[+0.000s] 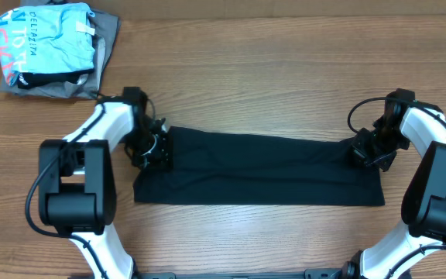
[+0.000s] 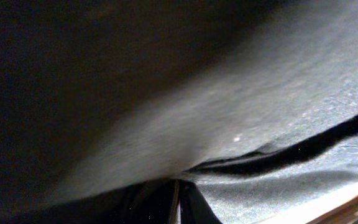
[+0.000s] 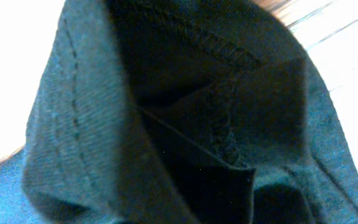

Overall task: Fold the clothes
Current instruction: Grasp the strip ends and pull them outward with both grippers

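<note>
**A:** Overhead view. What do you see here that the wrist cameras do not show?

**B:** You see the whole layout. The black T-shirt [image 1: 262, 169] lies flat on the wooden table [image 1: 269, 77] as a long band running left to right. The left gripper [image 1: 155, 151] sits on its left end and the right gripper [image 1: 370, 149] on its upper right corner. At the far left corner of the table, well apart from the black T-shirt, a light blue printed shirt [image 1: 49, 43] rests on a grey folded garment [image 1: 107, 35]. It carries dark lettering that begins "DELTA"; the remainder, and the pink letters at its edge, are too small for you to read.

**A:** Left wrist view?

**B:** Dark fabric fills nearly the whole frame, pressed close to the lens. You see one black fold line crossing the lower right and a sliver of table at the bottom right corner. The fingers are not distinguishable from the cloth, so you cannot tell whether they are parted or clamped.

**A:** Right wrist view?

**B:** Only here do you see construction detail. A stitched hem [image 3: 210, 40] runs across the top and a puckered seam [image 3: 222, 124] descends through the middle. The cloth is bunched into folds directly before the camera, with pale table at both sides. No fingertip shows, so again you cannot tell the grip. No tag or writing is visible in either wrist view.
</note>
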{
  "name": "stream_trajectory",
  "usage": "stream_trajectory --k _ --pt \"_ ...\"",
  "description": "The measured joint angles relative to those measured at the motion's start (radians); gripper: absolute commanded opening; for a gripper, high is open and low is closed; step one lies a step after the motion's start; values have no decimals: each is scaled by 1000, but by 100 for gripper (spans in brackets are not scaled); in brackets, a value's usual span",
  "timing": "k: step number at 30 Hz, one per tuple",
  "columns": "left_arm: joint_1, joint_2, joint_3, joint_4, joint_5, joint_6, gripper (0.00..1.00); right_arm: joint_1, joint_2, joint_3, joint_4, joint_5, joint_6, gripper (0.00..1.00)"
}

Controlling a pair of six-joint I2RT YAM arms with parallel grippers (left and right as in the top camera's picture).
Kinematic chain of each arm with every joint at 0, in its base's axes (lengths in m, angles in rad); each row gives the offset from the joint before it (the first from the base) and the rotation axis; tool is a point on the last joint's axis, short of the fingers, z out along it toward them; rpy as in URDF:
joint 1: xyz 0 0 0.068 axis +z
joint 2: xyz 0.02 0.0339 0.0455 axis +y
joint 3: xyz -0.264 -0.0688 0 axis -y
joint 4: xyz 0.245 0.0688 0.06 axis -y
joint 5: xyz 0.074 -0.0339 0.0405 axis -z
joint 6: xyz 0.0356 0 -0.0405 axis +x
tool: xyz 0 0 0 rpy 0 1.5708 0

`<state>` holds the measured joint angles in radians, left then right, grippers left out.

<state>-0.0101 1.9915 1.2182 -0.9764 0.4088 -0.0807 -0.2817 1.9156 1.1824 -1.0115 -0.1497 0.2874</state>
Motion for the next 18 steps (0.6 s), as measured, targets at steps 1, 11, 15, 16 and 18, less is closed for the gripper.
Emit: stream_trajectory --k 1,11,15,16,18 --pt "16 -2 -6 6 9 -4 6 0 0 -1 2 -4 0 5" --pt "217 -6 -19 35 34 -48 6 59 0 -12 126 -130 3 11" --pt "281 -6 -19 36 32 -49 6 117 0 -12 185 -141 12 11" --pt "303 -6 -19 36 31 -49 6 129 0 -12 191 -141 15 9" --pt "336 -6 -12 34 21 -50 5 146 0 -12 198 -140 18 5"
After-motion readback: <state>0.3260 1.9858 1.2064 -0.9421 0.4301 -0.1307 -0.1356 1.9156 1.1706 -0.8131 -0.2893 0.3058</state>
